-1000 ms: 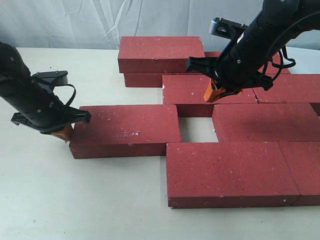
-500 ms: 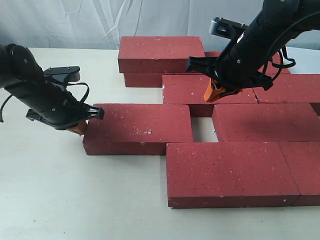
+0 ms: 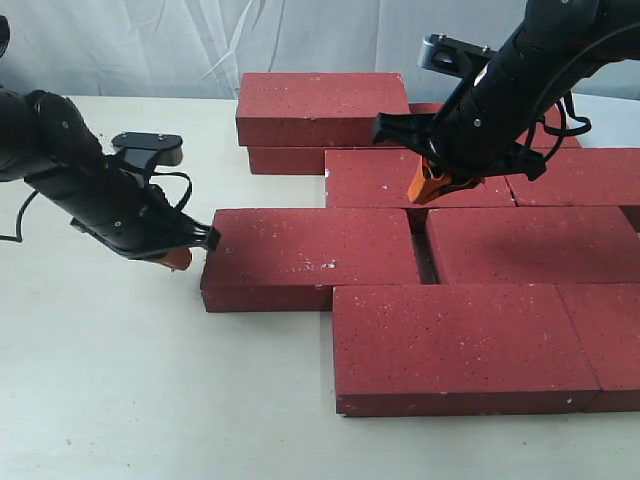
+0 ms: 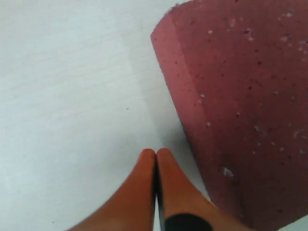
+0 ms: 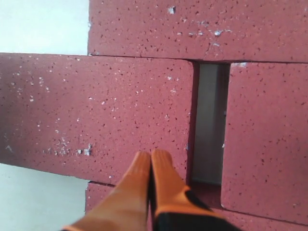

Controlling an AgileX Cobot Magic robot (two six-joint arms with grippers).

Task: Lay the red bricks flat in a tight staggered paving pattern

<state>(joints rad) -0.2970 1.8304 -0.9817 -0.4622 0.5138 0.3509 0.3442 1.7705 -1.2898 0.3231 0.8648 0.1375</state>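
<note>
Several red bricks lie flat in staggered rows. My left gripper point(image 3: 179, 258) is shut with nothing in it, its orange tips just short of the left end of the middle-row brick point(image 3: 310, 256). The left wrist view shows the tips point(image 4: 155, 153) above the table beside that brick's end point(image 4: 240, 96). Only a narrow slit point(image 3: 425, 256) separates this brick from its right neighbour point(image 3: 530, 243). My right gripper point(image 3: 430, 186) is shut and empty, hovering over the second-row brick point(image 3: 380, 178). Its wrist view shows the fingertips point(image 5: 151, 155), the pushed brick point(image 5: 96, 110) and the slit point(image 5: 209, 120).
One brick point(image 3: 322, 103) is stacked on another point(image 3: 285, 159) at the back. Two bricks point(image 3: 460, 345) fill the front row, reaching the right edge. Pale bare table point(image 3: 120, 400) spreads to the left and front. A white cloth backdrop point(image 3: 150, 45) hangs behind.
My left gripper has slid rightward, pushing the middle-row brick with it. The wide gap to its right neighbour has shrunk to a slit. The right arm has not moved.
</note>
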